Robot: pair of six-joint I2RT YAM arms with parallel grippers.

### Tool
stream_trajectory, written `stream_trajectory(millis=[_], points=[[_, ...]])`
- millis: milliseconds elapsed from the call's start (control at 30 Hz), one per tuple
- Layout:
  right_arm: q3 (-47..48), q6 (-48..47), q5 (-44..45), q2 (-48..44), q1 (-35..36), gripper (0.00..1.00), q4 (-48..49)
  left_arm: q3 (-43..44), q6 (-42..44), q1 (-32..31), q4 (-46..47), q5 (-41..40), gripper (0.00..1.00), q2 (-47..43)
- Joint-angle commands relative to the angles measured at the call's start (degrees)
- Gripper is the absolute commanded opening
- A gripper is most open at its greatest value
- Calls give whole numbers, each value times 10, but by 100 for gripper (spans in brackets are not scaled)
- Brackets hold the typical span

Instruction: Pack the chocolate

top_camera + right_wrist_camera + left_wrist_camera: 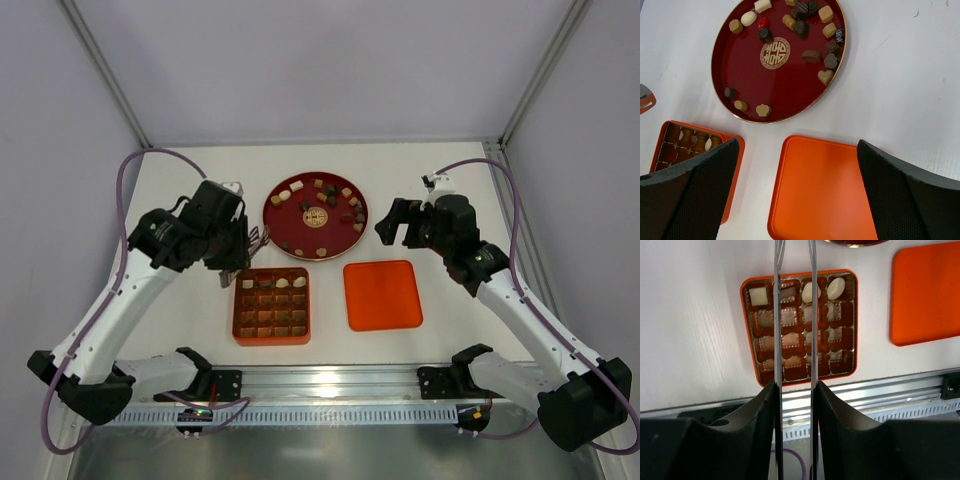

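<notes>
chocolate point(811, 56) mostly lies loose on the round red tray point(790, 85), scattered near its rim; more sits in the orange gridded box point(748, 315); in the left wrist view the box's top row holds a cream square point(759, 295), a dark piece point(788, 290) and two cream ovals point(836, 287); both ovals lie with long axis tilted, upper end leaning right in that view; other cells look brown, can't tell if filled; left gripper point(795, 260) hangs over the box, thin blades parallel with a narrow gap, nothing seen between them, tips cut off; right gripper point(797, 144) spread wide, empty, above the flat orange lid point(925, 295), just right of the box
</notes>
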Motion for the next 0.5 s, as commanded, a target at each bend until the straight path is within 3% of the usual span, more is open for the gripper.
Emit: stream_trajectory(millis=[0, 467], points=[[14, 0, -3, -12, 4, 100, 19, 62, 31, 2, 50, 16, 36, 46], [26, -3, 6, -42, 4, 100, -22, 328, 127, -16, 138, 76, 37, 369]])
